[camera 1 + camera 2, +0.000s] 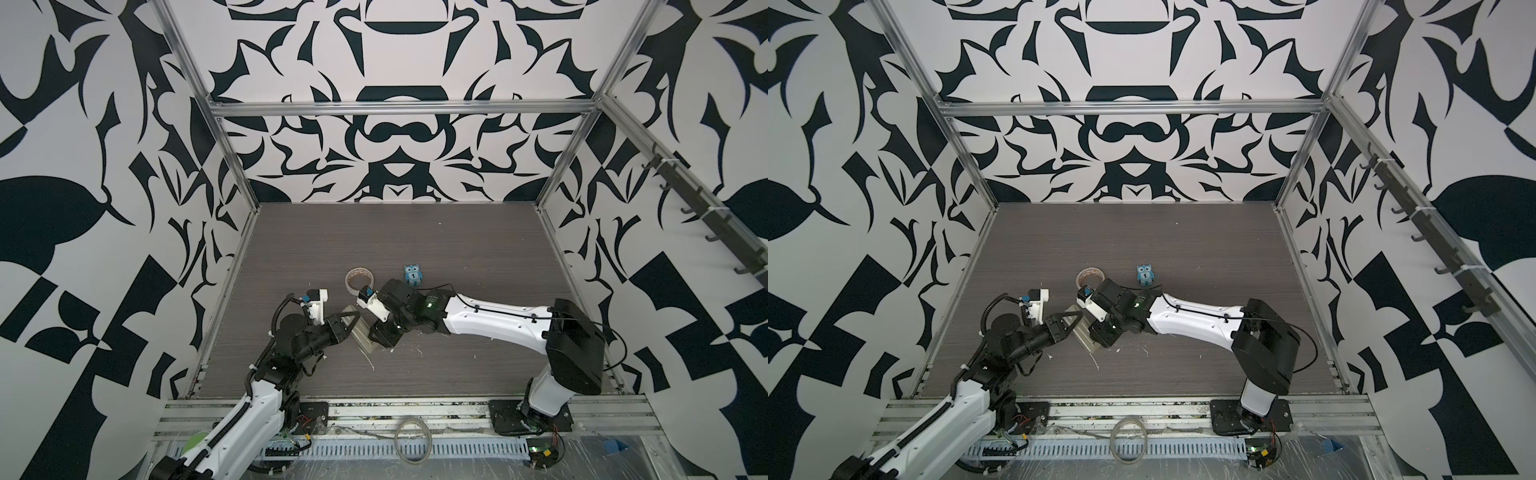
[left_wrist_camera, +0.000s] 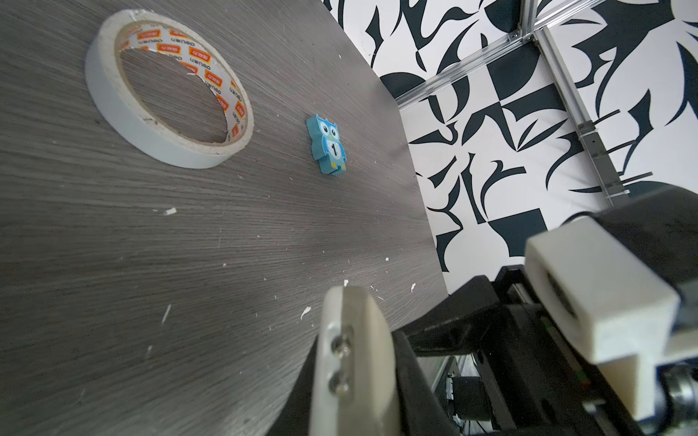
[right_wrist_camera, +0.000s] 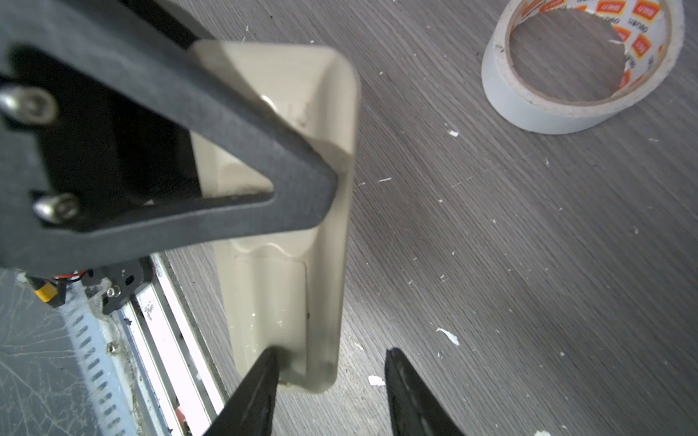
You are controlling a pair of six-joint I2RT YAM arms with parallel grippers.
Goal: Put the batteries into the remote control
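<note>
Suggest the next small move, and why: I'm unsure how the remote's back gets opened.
Probably slide the battery cover off with the right gripper. The left gripper holds the remote control back upward, the cover looks closed, and one finger of the open right gripper rests at its end.

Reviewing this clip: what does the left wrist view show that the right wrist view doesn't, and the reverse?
Left wrist only: the blue owl figure on the table, the patterned wall, and a white camera housing on the other arm.
Right wrist only: the remote control from the back with its cover outline, the left gripper clamped across it, and the right gripper, jaws apart, one fingertip at the remote's end.
Both: the tape roll, the table and part of the remote.
Batteries show in neither.
</note>
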